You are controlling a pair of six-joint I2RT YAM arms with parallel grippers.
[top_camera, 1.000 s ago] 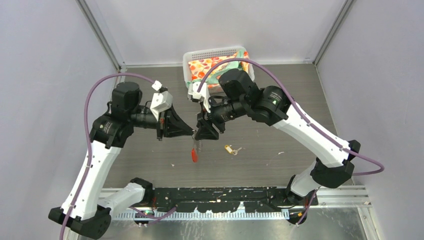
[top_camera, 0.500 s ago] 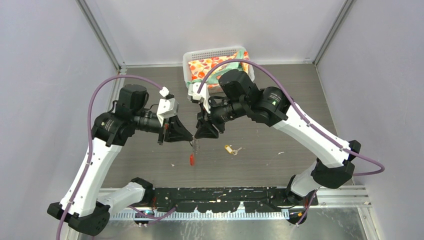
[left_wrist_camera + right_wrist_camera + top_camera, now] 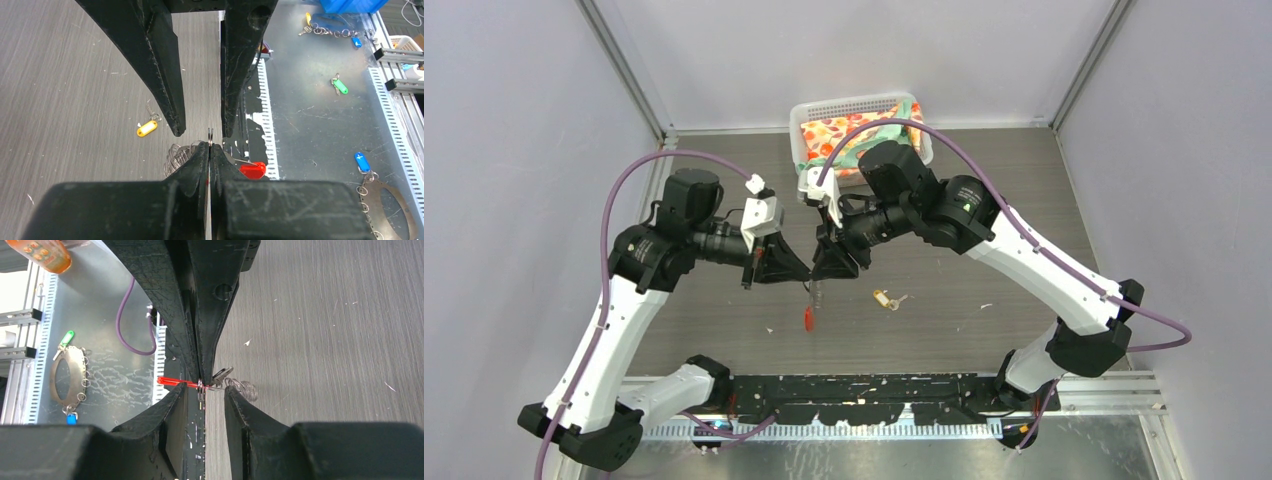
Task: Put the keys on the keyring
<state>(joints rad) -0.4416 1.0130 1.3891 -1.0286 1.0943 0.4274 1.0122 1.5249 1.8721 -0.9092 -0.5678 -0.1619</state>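
The left fingers [image 3: 192, 172] are keeping the keyring [image 3: 808, 316] clenched above the counter [image 3: 984, 260], having shifted it slightly; the spread right fingers [image 3: 157, 75] are following around it, while the yellow key [image 3: 883, 298] is lying right of the keyring, unthreaded

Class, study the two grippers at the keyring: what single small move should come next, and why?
Probably shut the right gripper on the keyring. The left gripper pinches it, red tag hanging, while the right's open fingers sit either side of its ring, so closing should grip it.
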